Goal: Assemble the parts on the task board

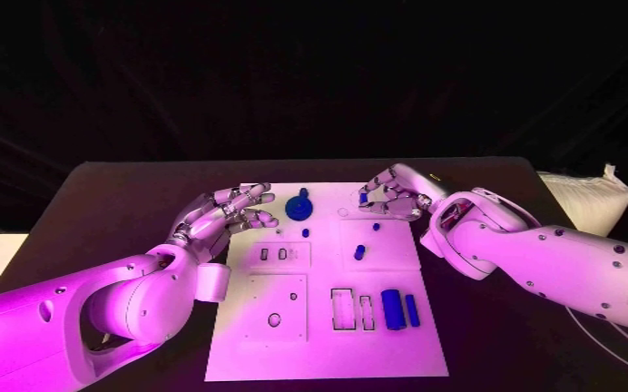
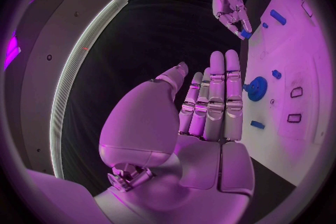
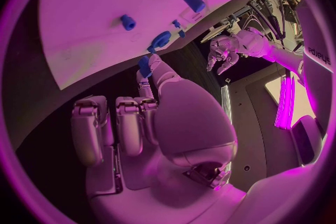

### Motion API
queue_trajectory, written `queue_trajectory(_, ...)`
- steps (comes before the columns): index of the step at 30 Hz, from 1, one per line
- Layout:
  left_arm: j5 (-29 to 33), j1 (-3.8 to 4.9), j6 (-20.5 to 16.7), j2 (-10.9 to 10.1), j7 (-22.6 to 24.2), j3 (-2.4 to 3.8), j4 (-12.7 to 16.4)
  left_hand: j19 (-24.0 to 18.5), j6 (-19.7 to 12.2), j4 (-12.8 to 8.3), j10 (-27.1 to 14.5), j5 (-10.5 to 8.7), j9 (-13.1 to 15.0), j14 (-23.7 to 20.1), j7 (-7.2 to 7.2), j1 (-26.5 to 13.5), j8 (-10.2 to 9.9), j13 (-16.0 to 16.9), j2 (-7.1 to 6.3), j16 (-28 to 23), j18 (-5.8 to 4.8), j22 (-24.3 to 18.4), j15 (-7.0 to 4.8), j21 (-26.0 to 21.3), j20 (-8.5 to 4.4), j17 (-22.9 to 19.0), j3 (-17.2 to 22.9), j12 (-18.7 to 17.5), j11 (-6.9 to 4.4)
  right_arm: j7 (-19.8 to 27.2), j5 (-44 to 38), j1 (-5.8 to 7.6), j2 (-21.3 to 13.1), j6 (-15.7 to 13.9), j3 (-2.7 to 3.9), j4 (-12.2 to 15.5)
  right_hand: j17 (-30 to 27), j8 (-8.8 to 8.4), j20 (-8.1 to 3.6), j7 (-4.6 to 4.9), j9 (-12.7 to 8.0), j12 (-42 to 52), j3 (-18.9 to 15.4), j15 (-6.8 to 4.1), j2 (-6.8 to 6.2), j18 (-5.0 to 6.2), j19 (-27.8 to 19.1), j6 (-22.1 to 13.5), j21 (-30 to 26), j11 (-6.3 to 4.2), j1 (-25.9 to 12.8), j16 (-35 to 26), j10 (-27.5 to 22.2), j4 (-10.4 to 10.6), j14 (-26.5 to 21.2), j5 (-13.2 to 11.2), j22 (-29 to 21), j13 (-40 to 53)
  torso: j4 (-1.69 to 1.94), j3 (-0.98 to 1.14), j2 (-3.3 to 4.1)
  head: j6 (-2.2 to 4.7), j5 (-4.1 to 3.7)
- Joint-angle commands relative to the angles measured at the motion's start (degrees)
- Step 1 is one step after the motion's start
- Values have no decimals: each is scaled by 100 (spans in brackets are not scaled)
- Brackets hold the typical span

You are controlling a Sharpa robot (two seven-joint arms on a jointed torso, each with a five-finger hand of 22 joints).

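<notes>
The white task board (image 1: 328, 347) lies in the middle of the black table. My right hand (image 1: 396, 194) hovers over the board's far right part and pinches a small blue part (image 1: 364, 199) at its fingertips; the same part (image 3: 145, 66) shows in the right wrist view. My left hand (image 1: 230, 213) is at the board's far left edge, fingers (image 2: 225, 81) stretched out and apart, holding nothing. Just right of it a round blue part (image 1: 299, 206) sits on the board. Small blue pegs (image 1: 358, 252) lie mid-board, and two long blue bars (image 1: 399, 308) lie near the right edge.
Rectangular slots (image 1: 343, 308) and small cutouts (image 1: 272, 253) are set in the board's near half, with an oval hole (image 1: 274, 319) at the near left. A pale cushion-like object (image 1: 578, 197) sits off the table's right edge.
</notes>
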Motion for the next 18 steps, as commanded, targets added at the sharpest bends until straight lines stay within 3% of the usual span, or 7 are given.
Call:
queue_trajectory(1,4,0,143,1,51,3,-44,-38,-17,-31,-28,-13,-3,-43,39,2,-23,-6,23,-35,55,5,-10,36,-13,8,10,-34,-1,-527,-569,-7,128,2,-5,158,1509,14,-58,-172,106,27,18,-19,12,-39,600,239,35,-27,-121,23,520,85,597,-32,1509,1409,19,-17,-11,-66,71)
queue_trajectory(9,4,2,143,-9,68,3,-133,-38,-17,-31,-28,-13,-3,-43,39,2,-23,-6,23,-35,55,5,-10,36,-13,8,10,-34,-1,-813,-1420,-93,567,188,-68,413,1509,-20,-52,-155,102,-2,18,-8,16,-39,600,206,35,-13,-188,23,510,120,597,-75,1509,1396,51,-47,-23,-150,163)
queue_trajectory(16,4,3,142,-10,73,4,-123,-38,-17,-31,-28,-13,-3,-43,39,2,-23,-6,23,-35,55,5,-10,36,-13,8,10,-34,-1,-955,-1769,-243,923,251,-127,354,1509,-23,-51,-154,101,-5,18,-7,15,-39,600,202,35,-11,-193,23,508,122,597,-75,1509,1394,52,-51,-21,-192,243)
queue_trajectory(18,4,3,142,-11,73,4,-115,-38,-17,-31,-28,-13,-3,-43,39,2,-23,-6,23,-35,55,5,-10,36,-13,8,10,-34,-1,-994,-1846,-282,1009,265,-141,322,1509,-23,-51,-154,101,-5,18,-7,15,-39,600,202,35,-11,-193,23,508,122,597,-75,1509,1394,50,-42,-17,-202,251)
